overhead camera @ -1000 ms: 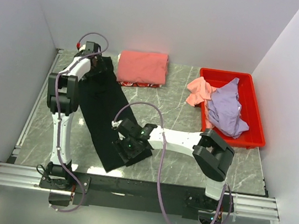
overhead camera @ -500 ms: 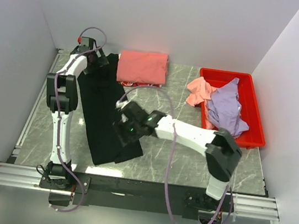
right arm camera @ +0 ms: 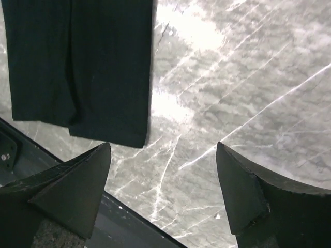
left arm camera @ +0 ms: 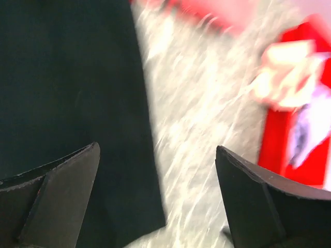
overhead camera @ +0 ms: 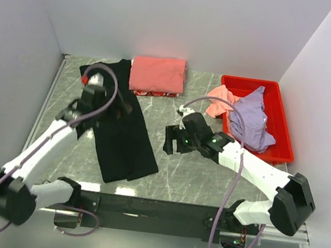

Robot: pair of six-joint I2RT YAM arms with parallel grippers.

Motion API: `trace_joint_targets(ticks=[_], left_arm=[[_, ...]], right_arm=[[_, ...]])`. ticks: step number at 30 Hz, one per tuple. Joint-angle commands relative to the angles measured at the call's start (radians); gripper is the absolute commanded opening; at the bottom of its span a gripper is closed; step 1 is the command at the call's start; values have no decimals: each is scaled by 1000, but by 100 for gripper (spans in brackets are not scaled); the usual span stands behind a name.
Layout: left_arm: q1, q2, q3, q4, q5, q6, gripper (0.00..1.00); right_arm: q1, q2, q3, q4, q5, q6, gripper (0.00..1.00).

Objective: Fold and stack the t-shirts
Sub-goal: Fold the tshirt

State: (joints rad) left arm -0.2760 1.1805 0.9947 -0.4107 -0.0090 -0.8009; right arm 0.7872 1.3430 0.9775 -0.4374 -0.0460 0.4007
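**Black shirt's a floppy strip, both pincers empty**

The black shirt (overhead camera: 122,146) lies flat on the table (overhead camera: 195,177) as one long narrow strip. It runs from the back left toward the near edge, and its sides look already folded in.

Expect it to be light, limp and a bit slidey on that marble top, so it won't keep any shape you lift it into. I'd pinch it at the two corners of one short end, right through all the layers, so the fold doesn't spill open. A grab mid-strip would probably just bunch it up.

Your left pincer (left arm camera: 158,150) hangs over the far half of the strip, fingers spread wide with nothing between them. Its wrist view is blurry, but the tips are well clear of the cloth.

Your right pincer (right arm camera: 163,147) is just as wide open and empty, over bare table beside the strip and not touching it.

Further out, the coral shirt (overhead camera: 157,73) sits folded at the back. The pink shirt (overhead camera: 220,99) and lavender shirt (overhead camera: 249,117) are crumpled in the bin (overhead camera: 249,82).
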Motion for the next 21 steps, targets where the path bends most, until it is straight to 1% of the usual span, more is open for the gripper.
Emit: trace_joint_targets(ticks=[1, 3, 4, 5, 6, 7, 8, 9, 10, 11, 12, 13, 16, 21], left_arm=[[-60, -121, -158, -199, -198, -180, 100], [-104, -198, -241, -266, -207, -222, 99], [-158, -263, -289, -334, -210, -286, 99], [-188, -287, -312, -358, -200, -316, 99], [-247, -310, -336, -384, -191, -392, 99], [-274, -338, -361, -420, -178, -423, 99], [-299, -349, -405, -436, -148, -454, 99], [-349, -352, -425, -453, -140, -496, 99], [-376, -354, -457, -480, -134, -564, 99], [-399, -351, -467, -499, -131, -596, 100], [-441, -346, -473, -519, -140, -662, 99], [-459, -338, -478, -539, -149, -684, 100], [-492, -314, -481, -594, -161, -739, 94], [-499, -289, -521, -547, -180, -779, 77]], right_arm=[[-12, -73, -46, 86, -40, 9, 89], [-14, -77, -62, 106, -67, 13, 90], [-14, -73, -72, 112, -74, 15, 90], [-14, -73, -79, 117, -86, 15, 90], [-14, -70, -83, 123, -94, 23, 90], [-16, -68, -94, 129, -106, 24, 91], [-14, -65, -99, 141, -120, 26, 90], [-14, -58, -103, 147, -149, 32, 91], [-16, -53, -111, 158, -158, 35, 90], [-13, -47, -114, 161, -167, 38, 91], [-13, -35, -115, 164, -190, 38, 91], [-9, -27, -122, 169, -198, 38, 91], [1, 4, -128, 177, -209, 43, 91], [18, 70, -125, 184, -213, 53, 91]])
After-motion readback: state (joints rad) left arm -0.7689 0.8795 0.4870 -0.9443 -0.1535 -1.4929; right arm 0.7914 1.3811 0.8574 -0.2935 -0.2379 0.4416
